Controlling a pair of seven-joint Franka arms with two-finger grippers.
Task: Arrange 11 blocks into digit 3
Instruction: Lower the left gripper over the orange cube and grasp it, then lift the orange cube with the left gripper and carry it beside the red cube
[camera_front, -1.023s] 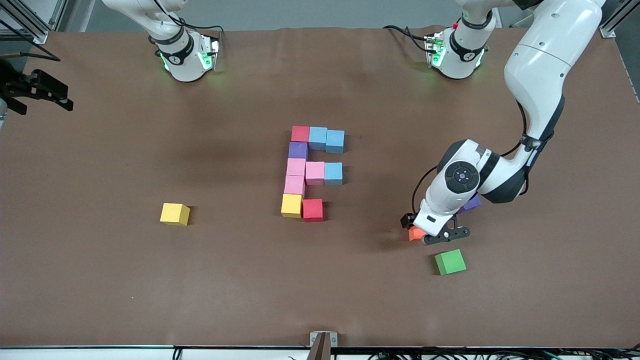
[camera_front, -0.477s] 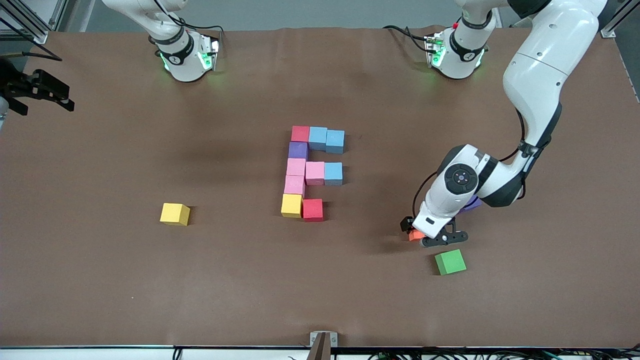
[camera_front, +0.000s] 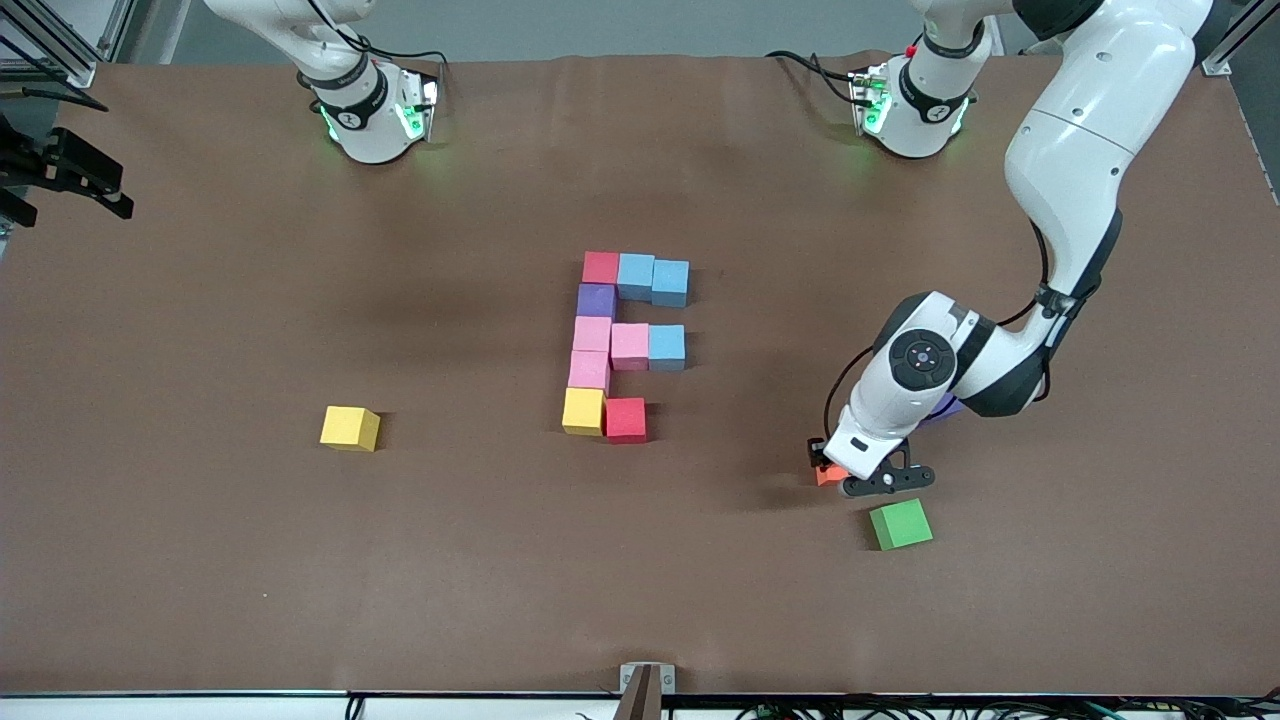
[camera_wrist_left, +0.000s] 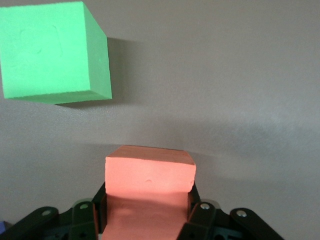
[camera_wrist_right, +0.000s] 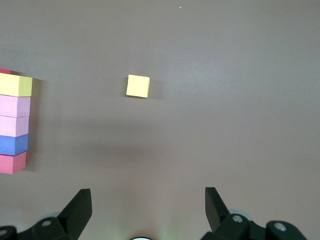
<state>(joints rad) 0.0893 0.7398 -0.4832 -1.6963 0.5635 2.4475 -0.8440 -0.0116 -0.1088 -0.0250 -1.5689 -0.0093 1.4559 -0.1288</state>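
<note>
I see a matte brown bench (camera_front: 300, 560) with wide bare stretches toward the front edge and toward the right arm's end. My left gripper (camera_front: 850, 475) sits low at the bench, jaws clamped on the small orange foam cube (camera_wrist_left: 149, 180). The green foam cube (camera_front: 900, 524) lies just beside those jaws, apart from them. The unfinished multicoloured digit of touching foam cubes (camera_front: 622, 345) stands well apart, mid-bench. A lone yellow foam cube (camera_front: 350, 428) rests under my right gripper (camera_wrist_right: 147, 210), which waits high with jaws wide apart.
</note>
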